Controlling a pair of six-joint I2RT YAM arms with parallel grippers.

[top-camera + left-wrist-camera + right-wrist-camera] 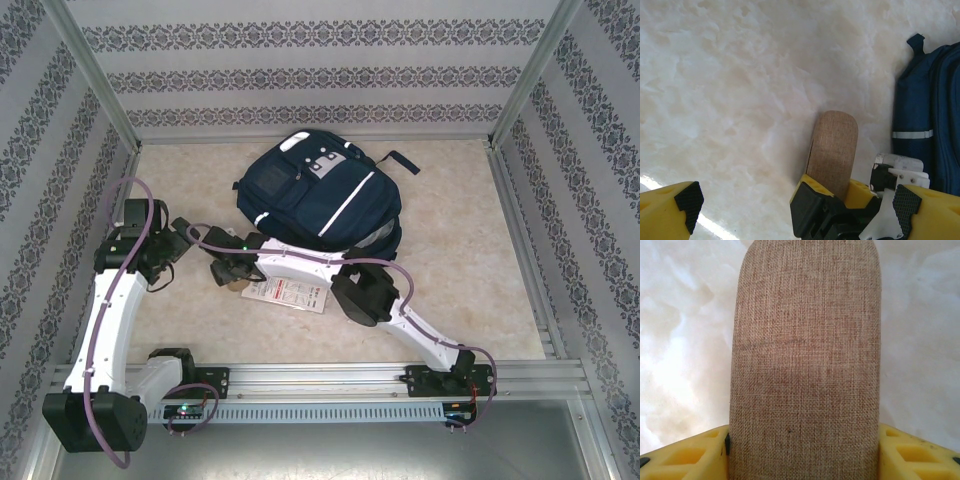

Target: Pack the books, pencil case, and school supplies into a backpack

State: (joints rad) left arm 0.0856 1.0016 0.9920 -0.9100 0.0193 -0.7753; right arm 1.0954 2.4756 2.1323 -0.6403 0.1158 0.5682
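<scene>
The right gripper (804, 452) was clamped on the case (805, 360), one finger against each long edge, near the case's lower end in the wrist view. The case sat left of centre in the top view, low over the table (470, 260). It was just beside the packet (290, 293) and below the backpack (320, 195).

For a sound lift, the grip probably needed to sit square to the edges, because the woven cloth might yield and the free end sag.

The left gripper (185, 233), jaws wide apart, hung close on the left, so room there was tight. Bare table at the right offered the freer path. The backpack's opening could not be made out.
</scene>
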